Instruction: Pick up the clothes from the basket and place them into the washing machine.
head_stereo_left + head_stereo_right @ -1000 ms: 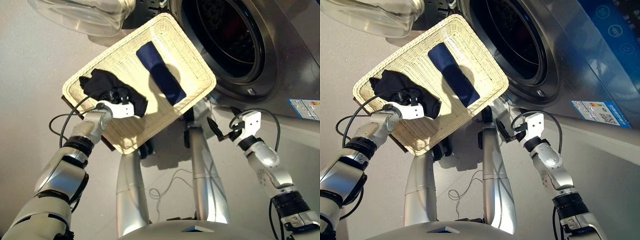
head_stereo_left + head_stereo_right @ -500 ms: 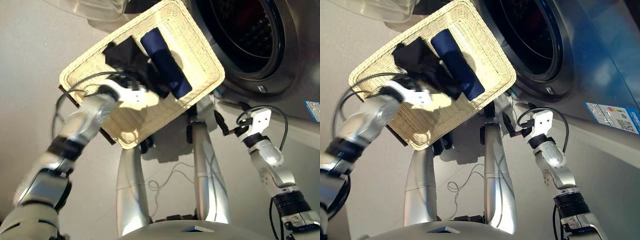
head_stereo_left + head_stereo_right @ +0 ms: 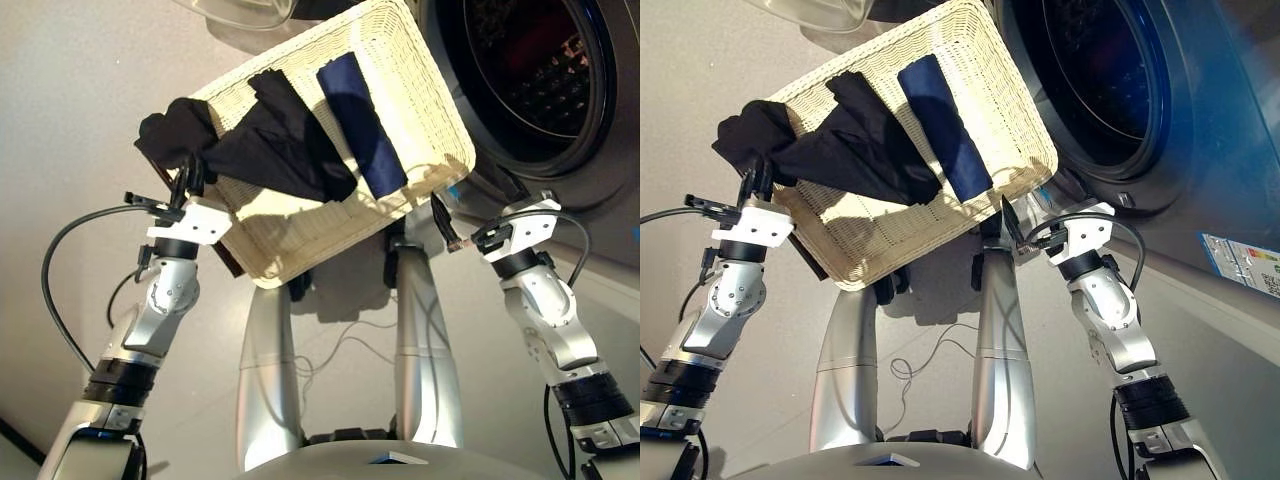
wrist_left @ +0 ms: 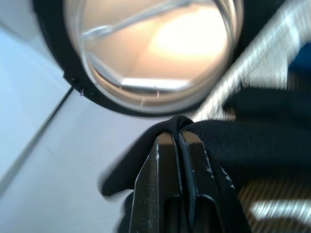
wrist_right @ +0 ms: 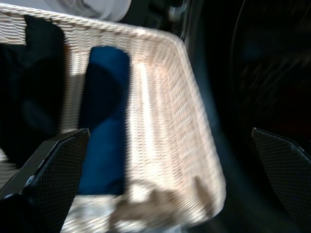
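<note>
Nearest, at lower left: left gripper (image 3: 186, 178) pinched tight on one end of the black cloth (image 3: 270, 150), fingers (image 4: 167, 160) pressed together with the fabric folded over their tips. Held end bunched up outside the basket's left rim; rest of the cloth stretched rightward across the wicker, far end lying inside.

At lower right: right gripper (image 3: 1015, 228) parked just beside the basket's near right corner, fingers (image 5: 48, 167) wide apart, nothing between them, looking over the weave toward the drum.

Middle of the scene: cream wicker basket (image 3: 300, 255), tilted in view, raised on a stand in front of the machine. Inside, right of the black cloth and separated from it by a narrow strip of bare wicker, the navy blue cloth (image 3: 362, 125), a flat folded strip running near to far. No red piece in the basket; a red patch (image 3: 525, 55) deep in the drum, too dim to name with certainty.

Far right: washing machine (image 3: 600, 150), porthole open, perforated steel drum (image 3: 550, 85) dark inside. Far left, at the top edge: glass bowl of the door (image 3: 245, 12), swung clear.

Step in hand, by judgement: black piece gripped, not yet lifted free. Next move likely calls for raising the cloth until its trailing end clears the rim and the navy strip, then carrying it right, across the basket, into the porthole.
</note>
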Robot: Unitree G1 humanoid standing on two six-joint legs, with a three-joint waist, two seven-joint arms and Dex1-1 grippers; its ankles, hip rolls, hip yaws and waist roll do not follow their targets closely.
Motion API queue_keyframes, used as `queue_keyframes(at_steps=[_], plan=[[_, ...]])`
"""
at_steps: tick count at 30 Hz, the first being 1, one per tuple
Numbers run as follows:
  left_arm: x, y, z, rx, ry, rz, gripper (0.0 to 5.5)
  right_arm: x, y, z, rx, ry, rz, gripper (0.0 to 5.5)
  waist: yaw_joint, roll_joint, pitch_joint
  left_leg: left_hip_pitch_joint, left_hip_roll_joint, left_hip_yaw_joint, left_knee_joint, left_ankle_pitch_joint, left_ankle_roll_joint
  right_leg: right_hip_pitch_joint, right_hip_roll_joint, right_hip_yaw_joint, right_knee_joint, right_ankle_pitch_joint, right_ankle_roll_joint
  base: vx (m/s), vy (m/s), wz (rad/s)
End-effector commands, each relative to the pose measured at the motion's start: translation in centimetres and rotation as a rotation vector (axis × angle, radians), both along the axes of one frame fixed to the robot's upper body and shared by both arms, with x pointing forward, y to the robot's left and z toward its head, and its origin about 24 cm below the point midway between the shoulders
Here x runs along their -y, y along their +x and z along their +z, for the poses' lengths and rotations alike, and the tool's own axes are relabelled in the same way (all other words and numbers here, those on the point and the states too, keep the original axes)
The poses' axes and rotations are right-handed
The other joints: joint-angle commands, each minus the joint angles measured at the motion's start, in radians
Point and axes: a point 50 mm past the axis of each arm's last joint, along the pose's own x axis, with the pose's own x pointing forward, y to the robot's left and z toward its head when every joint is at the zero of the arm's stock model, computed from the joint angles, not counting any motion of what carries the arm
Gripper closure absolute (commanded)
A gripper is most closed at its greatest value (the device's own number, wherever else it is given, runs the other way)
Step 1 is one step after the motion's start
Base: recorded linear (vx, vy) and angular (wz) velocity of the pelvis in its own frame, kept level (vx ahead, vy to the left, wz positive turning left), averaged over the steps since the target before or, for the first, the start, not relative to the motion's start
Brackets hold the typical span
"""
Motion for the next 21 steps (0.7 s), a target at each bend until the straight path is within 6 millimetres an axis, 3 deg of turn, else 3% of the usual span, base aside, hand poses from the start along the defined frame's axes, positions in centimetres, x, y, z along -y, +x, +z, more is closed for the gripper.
queue_keyframes(at_steps=[1, 13, 21], plan=[[0.7, -1.7, 2.8, 0.166, -0.130, -0.148, 5.50, -1.9, -1.3, 3.0, 0.213, -0.086, 0.073, 0.00, 0.016, 0.015, -0.055, -0.027, -0.049, 0.024, -0.118, 0.109, 0.046, 0.044, 0.002, -0.041, -0.018, -0.015, -0.030, 0.000, 0.000, 0.000], [2.3, -3.8, 5.6, 0.257, -0.127, -0.351, 5.50, -3.7, -0.7, 5.2, 0.440, -0.470, 0.045, 0.00, 0.041, 0.026, -0.079, -0.034, -0.052, 0.019, -0.123, 0.103, 0.053, 0.032, -0.001, -0.045, -0.013, -0.025, -0.033, 0.000, 0.000, 0.000], [3.1, -6.0, 7.7, 0.340, -0.121, -0.487, 5.50, -4.5, -0.1, 5.1, 0.414, -0.496, 0.079, 0.00, 0.054, 0.034, -0.088, -0.025, -0.050, 0.019, -0.129, 0.102, 0.055, 0.039, -0.005, -0.047, -0.017, -0.027, -0.033, 0.000, 0.000, 0.000]])
